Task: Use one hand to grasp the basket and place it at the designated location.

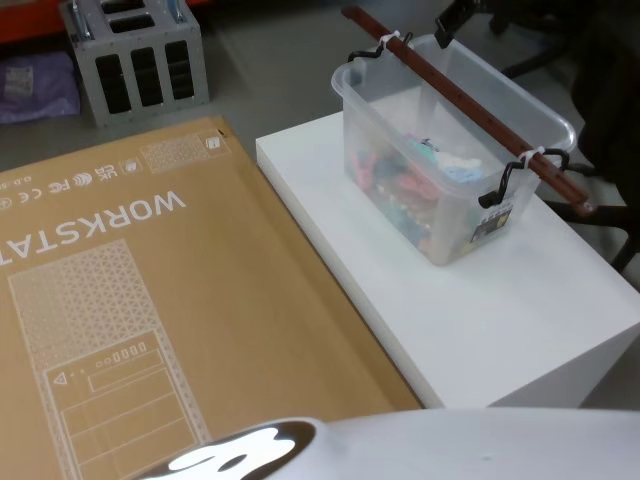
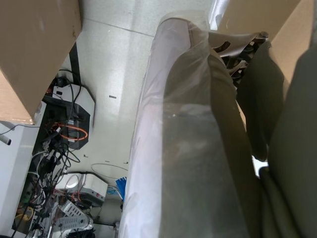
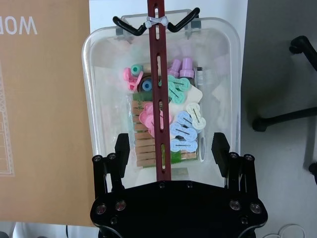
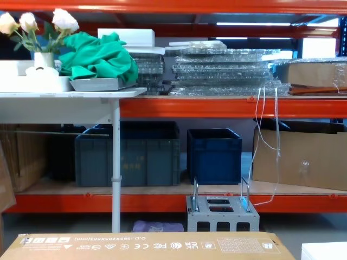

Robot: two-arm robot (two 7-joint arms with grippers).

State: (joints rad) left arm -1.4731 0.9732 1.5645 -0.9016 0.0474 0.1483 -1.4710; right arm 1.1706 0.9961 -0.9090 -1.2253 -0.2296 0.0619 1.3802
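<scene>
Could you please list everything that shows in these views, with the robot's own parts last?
basket: one, translucent whitish, on the white block, to the robot's right.
handle: one, reddish-brown bar, across the basket's rim, tied to black hooks.
clips: many, pink, teal, blue, purple, inside the basket.
white block: one, under the basket.
carton: one, brown, flat, left of the block.
grey rack: one, on the floor beyond the carton.
crates: two, dark blue, low on the orange shelf.
flowers: one bunch, white, on the far table.
green cloth: one, beside the flowers.
right gripper: black, jaws open, above the handle.
</scene>
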